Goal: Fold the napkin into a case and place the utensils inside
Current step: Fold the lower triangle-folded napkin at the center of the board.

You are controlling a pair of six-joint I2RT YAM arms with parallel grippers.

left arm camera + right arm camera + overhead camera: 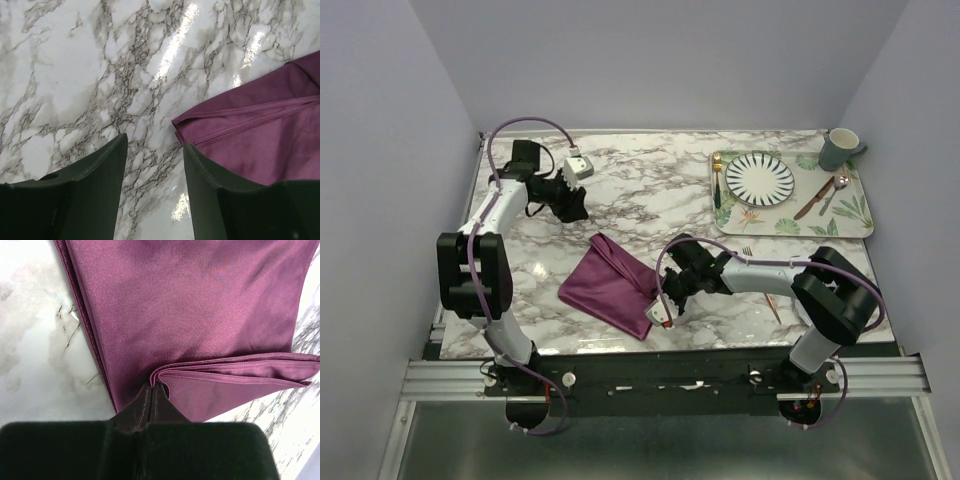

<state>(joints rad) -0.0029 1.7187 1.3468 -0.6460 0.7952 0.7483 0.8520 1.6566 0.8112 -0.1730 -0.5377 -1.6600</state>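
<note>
Marble table (620, 200), plum napkin (615, 285); tray (852, 212) with plate (761, 178) and spoon (835, 191)

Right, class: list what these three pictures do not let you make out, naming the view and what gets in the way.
- Top view: a thin utensil lies mostly hidden under the right arm; its type is unreadable.
- Right wrist view: the right gripper is shut on the napkin; its fingers hide how many layers are pinched.
- Left wrist view: the frame's right edge cuts the napkin off.
</note>
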